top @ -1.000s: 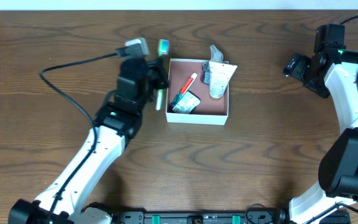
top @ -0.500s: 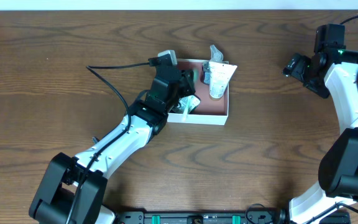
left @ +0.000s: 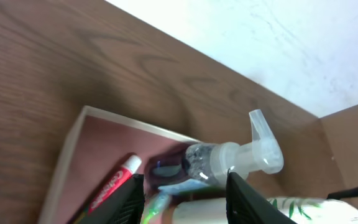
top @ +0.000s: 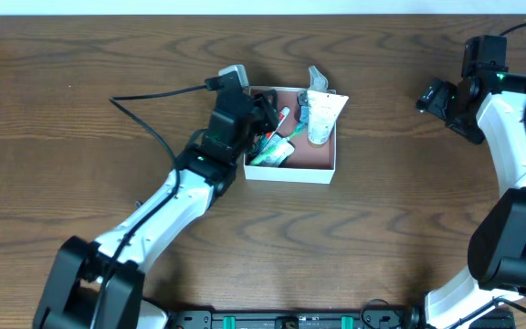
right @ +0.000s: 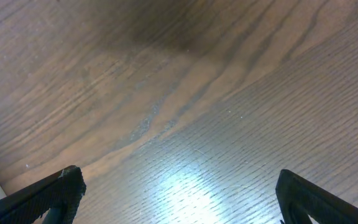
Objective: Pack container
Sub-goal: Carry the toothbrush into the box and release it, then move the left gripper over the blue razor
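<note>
Presently hanging the left gripper (top: 263,114) well above the left half of the container (top: 313,158), with its fingers (left: 128,200) spread apart and pinching nothing. Seeing only the tip of the pale green toothbrush (top: 281,142) between them in the wrist view, without being able to tell whether it is touching a pad. Probably hovering there for dropping items straight down into the box instead of dragging them across a wall.

Parking the right gripper (top: 435,95) well apart at the far right of the table (top: 409,228), over bare wood, with its fingers (right: 64,190) splayed wide and empty. Apparently keeping out of the other arm's way.

Finding the container near the table's middle, slightly toward the far edge, resting flat with its open face pointing straight up. Being square, offering no true long axis. Lying with its walls nearly parallel to the table's edges, turned only slightly.

Noting the contents lying where they fit:
- Red-and-white toothpaste tube (top: 281,117) and toothbrush running diagonally, lower left to upper right, over a teal packet (top: 275,155).
- Clear spray bottle (top: 307,108) and white leaf-printed tube (top: 323,122) leaning into the far right corner, with the nozzle poking past the rim, seemingly being too long for lying flat inside.
</note>
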`<state>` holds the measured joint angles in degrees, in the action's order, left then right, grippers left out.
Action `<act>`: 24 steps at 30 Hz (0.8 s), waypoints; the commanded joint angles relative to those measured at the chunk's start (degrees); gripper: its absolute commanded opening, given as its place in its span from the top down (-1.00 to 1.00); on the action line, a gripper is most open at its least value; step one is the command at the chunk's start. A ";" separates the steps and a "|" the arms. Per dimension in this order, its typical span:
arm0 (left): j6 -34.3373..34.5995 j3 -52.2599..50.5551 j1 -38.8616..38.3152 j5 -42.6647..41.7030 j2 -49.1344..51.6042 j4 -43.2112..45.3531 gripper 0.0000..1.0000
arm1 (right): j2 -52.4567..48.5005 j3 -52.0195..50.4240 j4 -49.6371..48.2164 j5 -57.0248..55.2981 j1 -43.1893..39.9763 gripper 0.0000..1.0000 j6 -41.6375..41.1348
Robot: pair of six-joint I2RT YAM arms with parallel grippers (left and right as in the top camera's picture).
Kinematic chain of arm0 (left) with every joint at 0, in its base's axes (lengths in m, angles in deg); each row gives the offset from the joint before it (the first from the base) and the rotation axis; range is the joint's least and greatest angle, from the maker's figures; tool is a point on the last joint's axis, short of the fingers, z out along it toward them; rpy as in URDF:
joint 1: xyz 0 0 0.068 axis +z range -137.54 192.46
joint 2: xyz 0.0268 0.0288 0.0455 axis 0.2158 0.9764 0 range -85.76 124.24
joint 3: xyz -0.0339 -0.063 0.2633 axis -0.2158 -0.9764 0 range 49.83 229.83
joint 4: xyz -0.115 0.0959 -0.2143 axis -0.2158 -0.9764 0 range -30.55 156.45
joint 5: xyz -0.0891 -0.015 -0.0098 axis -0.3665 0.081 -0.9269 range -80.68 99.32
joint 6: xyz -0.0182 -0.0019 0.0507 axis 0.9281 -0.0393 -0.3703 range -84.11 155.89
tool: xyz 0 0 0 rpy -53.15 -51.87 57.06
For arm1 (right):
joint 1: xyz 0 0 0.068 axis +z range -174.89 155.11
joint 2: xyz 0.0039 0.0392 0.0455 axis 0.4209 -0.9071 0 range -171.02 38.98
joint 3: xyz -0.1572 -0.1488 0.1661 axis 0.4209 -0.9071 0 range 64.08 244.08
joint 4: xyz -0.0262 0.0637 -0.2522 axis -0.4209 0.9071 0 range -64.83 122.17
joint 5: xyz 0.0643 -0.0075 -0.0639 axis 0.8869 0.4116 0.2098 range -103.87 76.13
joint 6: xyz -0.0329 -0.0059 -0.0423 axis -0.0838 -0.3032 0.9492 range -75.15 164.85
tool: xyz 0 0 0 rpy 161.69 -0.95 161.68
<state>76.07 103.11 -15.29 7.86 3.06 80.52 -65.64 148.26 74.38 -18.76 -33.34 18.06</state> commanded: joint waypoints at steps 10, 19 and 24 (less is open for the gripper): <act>-11.26 0.59 2.97 0.04 -17.20 -25.35 0.12 | -0.13 0.52 0.02 -0.20 -0.11 -0.98 -0.83; -9.97 0.59 11.76 10.16 -30.12 -54.51 -0.33 | -0.13 0.52 0.02 -0.20 -0.11 -0.99 -0.83; -15.28 0.09 16.63 19.54 -28.37 -58.05 -0.96 | -0.13 0.52 0.02 -0.22 -0.11 -0.98 -0.83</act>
<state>64.38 103.15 -0.69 19.42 -26.64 22.69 -65.64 148.30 74.40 -18.58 -33.34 18.08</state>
